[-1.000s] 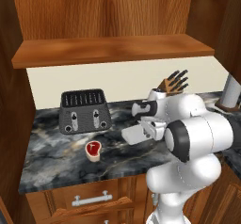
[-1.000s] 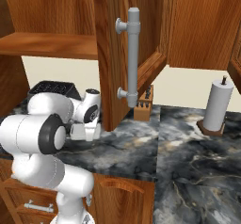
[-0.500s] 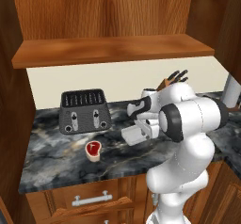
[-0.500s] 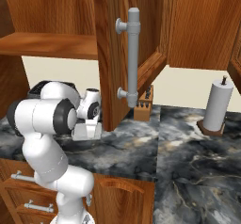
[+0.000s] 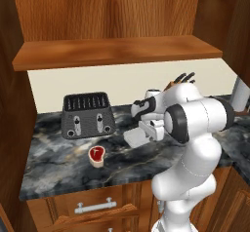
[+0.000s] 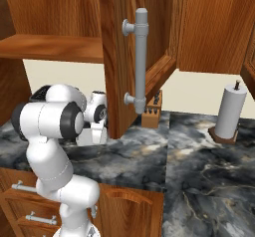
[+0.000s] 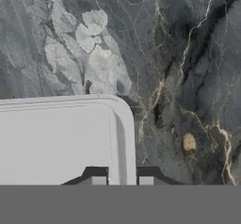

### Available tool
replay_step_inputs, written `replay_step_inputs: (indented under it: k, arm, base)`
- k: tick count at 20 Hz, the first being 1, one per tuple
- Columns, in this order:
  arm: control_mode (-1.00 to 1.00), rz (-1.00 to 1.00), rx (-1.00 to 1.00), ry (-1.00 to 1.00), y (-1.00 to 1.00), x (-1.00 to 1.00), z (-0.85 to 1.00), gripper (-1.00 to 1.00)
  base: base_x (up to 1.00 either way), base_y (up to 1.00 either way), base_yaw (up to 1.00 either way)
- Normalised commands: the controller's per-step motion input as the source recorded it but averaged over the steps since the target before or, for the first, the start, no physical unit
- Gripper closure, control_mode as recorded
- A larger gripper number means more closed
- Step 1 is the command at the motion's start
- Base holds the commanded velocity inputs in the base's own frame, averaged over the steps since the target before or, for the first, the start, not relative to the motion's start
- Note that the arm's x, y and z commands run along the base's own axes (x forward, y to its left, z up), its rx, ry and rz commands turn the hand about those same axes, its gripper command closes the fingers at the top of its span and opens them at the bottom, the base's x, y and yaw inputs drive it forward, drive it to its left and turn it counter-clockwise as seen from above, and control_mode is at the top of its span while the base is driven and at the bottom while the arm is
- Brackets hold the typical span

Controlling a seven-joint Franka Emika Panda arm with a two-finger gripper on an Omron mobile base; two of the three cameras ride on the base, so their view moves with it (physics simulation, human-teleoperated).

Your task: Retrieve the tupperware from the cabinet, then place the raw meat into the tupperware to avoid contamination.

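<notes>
The tupperware point(image 5: 137, 137), a shallow whitish-grey container, hangs tilted just over the dark marble counter point(image 5: 53, 167), right of the toaster. My gripper point(image 5: 149, 127) holds it from the right. In the hand view the tupperware point(image 7: 56, 143) lies at the lower left, and my gripper point(image 7: 122, 180) is shut with one fingertip on each side of its right rim. The raw meat point(image 5: 96, 154), a small red steak, lies on the counter left of the tupperware, apart from it. The cabinet door point(image 6: 119, 57) stands open above the counter, with my gripper point(image 6: 97, 125) just left of it.
A dark grey toaster point(image 5: 88, 114) stands at the back left. A knife block point(image 6: 151, 115) sits against the wall, and a paper towel roll point(image 6: 230, 112) stands far right. A wooden shelf point(image 5: 117, 50) overhangs the counter. Drawers point(image 5: 93, 206) run below its front edge.
The arm's elbow has swung up and over, and the hand with the tupperware has shifted slightly left toward the meat. The meat has not moved.
</notes>
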Motion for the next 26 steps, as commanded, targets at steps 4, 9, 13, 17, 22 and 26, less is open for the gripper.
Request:
replay_step_inputs:
  k: [4, 9, 13, 17, 22, 26]
  arm:
    - [-1.0, 0.0, 0.0, 0.0, 0.0, -0.1, 0.02, -1.0]
    - [-1.0, 0.0, 0.0, 0.0, 0.0, -0.15, 0.07, -1.0]
    - [-1.0, 0.0, -0.03, 0.0, 0.08, -0.13, 0.35, -1.0]
    - [-1.0, 0.12, -0.06, 0.0, 0.27, -0.23, 0.62, -1.0]
    - [-1.0, 0.23, -0.08, 0.0, 0.37, -0.35, 0.48, -1.0]
    - [-1.0, 0.34, -0.09, 0.0, 0.46, -0.45, 0.22, -1.0]
  base:
    - [0.0, 0.0, 0.0]
    - [0.0, 0.0, 0.0]
    - [0.0, 0.0, 0.0]
    - [0.0, 0.0, 0.0]
    - [0.0, 0.0, 0.0]
    - [0.0, 0.0, 0.0]
